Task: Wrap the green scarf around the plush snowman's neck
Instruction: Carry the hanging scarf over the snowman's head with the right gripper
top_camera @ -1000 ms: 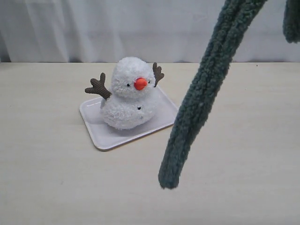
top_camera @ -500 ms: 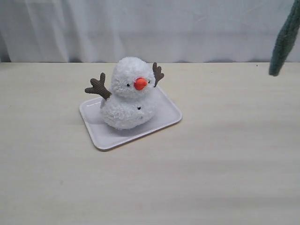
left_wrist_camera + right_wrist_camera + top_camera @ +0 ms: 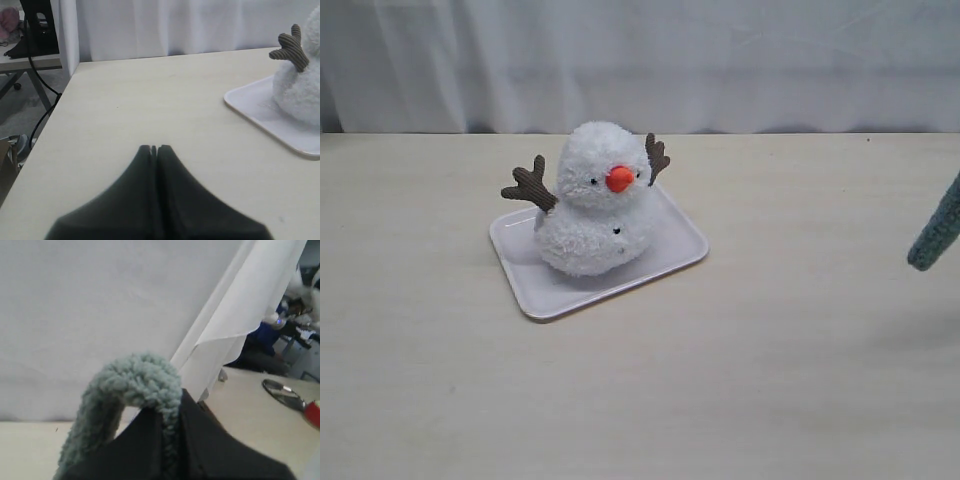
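The right claw [image 3: 169, 415] is pinched tight on the green scarf [image 3: 137, 380], which bends over the top of its jaws in a fuzzy loop; from the wrist camera it looks like a fold is held and not an end, though how much hangs on each side cannot be told. From the outside camera only the scarf's lower tip shows, dangling at the far right edge above the worktop [image 3: 770, 390], well apart from the plush snowman [image 3: 595, 205]. The snowman sits upright on a white tray [image 3: 678, 243] near the middle, its neck bare. The left claw [image 3: 154, 149] is closed with nothing in it, low over the worktop on the tray's side. The main risk is the loose, hanging length. If it is carried across quickly it may swing and brush the light toy, tipping it or nudging it off the tray. The raised brown branch arms [image 3: 531, 185] could also snag the knit before it settles at the neck. A grip on a fold may let the fabric slide through. The left claw must open in time to catch the free end.
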Motion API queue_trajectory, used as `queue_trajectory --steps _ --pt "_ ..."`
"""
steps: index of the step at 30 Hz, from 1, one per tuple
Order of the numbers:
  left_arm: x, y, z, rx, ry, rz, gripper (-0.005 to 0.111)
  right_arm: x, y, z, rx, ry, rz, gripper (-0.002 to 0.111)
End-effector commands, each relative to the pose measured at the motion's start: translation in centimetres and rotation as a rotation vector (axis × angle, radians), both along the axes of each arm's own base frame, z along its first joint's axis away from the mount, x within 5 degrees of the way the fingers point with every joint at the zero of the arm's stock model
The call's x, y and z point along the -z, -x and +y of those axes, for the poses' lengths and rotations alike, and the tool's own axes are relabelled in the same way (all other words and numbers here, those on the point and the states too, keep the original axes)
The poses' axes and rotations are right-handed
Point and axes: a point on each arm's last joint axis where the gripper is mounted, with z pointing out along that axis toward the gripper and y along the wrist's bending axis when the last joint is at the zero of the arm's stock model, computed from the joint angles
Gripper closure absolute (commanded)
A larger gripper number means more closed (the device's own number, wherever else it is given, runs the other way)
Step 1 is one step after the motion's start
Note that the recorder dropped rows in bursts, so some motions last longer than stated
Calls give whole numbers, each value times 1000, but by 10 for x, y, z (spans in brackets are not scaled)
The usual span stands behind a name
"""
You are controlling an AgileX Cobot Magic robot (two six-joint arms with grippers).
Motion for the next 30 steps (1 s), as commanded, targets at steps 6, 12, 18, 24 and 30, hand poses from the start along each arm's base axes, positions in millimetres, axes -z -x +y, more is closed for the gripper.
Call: queue_trajectory --steps 6,12,18,24,30 --pt "0 0 0 -2 3 -10 107 25 -29 46 -79 -6 162 104" --pt "0 0 0 -2 3 -10 107 37 -36 109 -344 8 193 104" --pt "0 0 0 -2 3 -10 107 34 -30 157 -782 -74 139 104" --pt "0 0 0 -2 3 -10 107 35 -25 187 -1099 -232 135 104" --pt "0 0 0 -2 3 -10 107 46 -34 205 -1254 -188 419 104"
